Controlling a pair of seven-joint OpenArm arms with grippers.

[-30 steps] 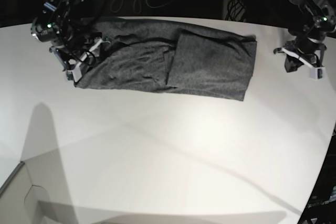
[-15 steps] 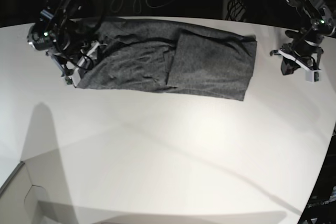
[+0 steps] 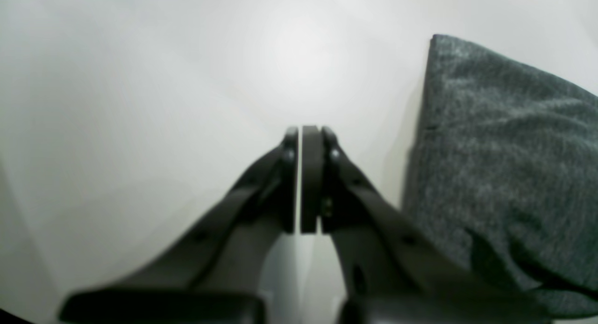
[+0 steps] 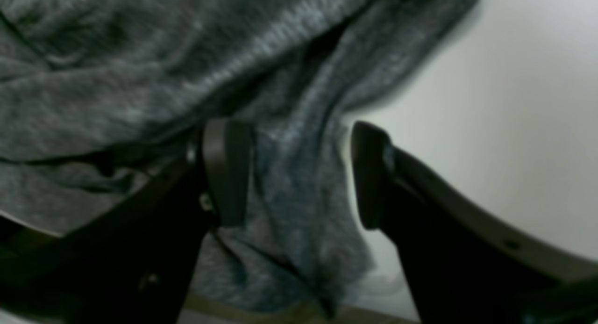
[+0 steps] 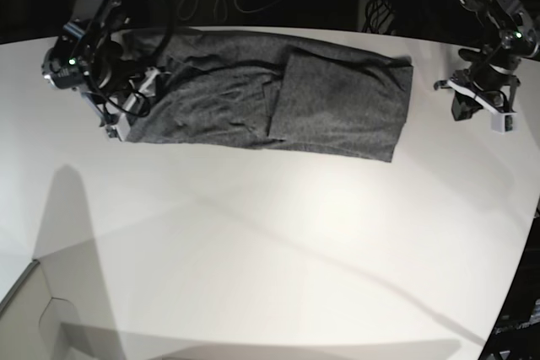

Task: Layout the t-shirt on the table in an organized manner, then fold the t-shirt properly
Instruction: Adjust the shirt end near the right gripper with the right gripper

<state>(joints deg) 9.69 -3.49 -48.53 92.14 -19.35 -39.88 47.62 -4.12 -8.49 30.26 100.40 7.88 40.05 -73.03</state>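
My right tool (image 4: 299, 174) straddles the t-shirt (image 5: 278, 94) edge, pads apart; I should pinch every layer. Left tool (image 3: 302, 174) sits closed and empty over the tabletop (image 5: 278, 242).

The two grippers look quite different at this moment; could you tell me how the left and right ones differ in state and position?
The left gripper has its jaws pressed shut on nothing, while the right gripper stands open. The left hangs over bare table, beside the t-shirt without touching it; the right straddles a bunched fold at the shirt's opposite end. Both share dark fingers and neither grips cloth yet.
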